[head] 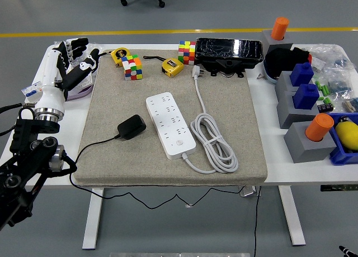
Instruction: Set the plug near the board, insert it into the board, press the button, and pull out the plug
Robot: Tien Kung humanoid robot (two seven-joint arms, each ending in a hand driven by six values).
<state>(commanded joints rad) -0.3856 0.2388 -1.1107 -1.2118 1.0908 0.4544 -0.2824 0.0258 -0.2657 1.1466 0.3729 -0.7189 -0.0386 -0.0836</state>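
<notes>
- A white power board (170, 124), a long flat rounded slab with rows of sockets and a round button near its near end, lies slantwise in the middle of a coarse grey fabric mat (235, 100).
- Its thick white cable (213, 144) sits coiled in long loops just right of the board, and one strand runs back along the mat to a white plug head (196, 71) beyond the board's far end.
- The black plug (131, 126), a small matte block with rounded corners, lies on the mat just left of the board, apart from it; a thin black wire (89, 145) trails from it over the mat's near left edge.
- The left hand (75, 58), white with black fingertips, hangs far left of the board past the mat's left edge, fingers spread and holding nothing. The right arm does not show.
- Beyond the board lie two colour cubes (132, 66) (187, 52), two yellow tape measures (119, 56) (172, 66) and a glossy black box (230, 51).
- Right of the board, off the mat, grey blocks (305, 147) serve as holders: orange cylinders (319, 127) stand in two, blue blocks (306, 95) in the others.
- A blue bin (337, 155) at the right edge holds something yellow (347, 135).
</notes>
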